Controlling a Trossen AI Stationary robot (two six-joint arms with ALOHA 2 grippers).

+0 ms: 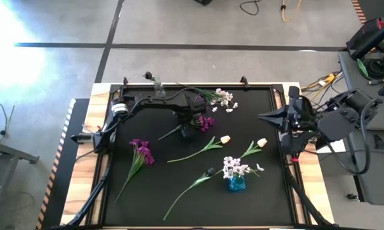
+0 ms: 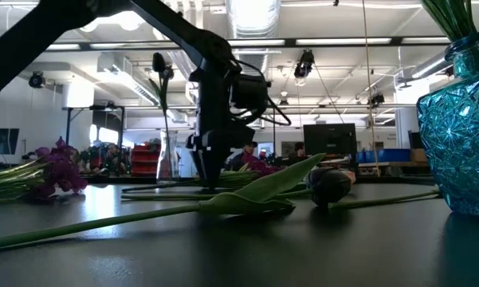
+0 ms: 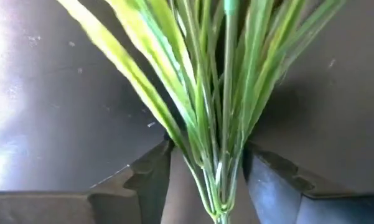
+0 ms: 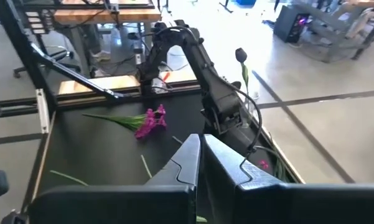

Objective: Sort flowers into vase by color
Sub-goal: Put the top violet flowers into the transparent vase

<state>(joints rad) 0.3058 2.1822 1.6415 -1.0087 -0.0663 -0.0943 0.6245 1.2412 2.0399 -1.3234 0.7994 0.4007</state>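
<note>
L gripper [image 1: 186,133]: I see jaws apart, straddling purple flower [image 1: 206,122] stem, mat centre.
R gripper [image 4: 199,163]: clenched, empty, parked at edge.

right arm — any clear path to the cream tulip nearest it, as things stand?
Probably yes. The right gripper is parked shut at the mat's right edge, and the cream tulip lies just in front of it on bare mat, apart from the blue vase. It must open first.
</note>
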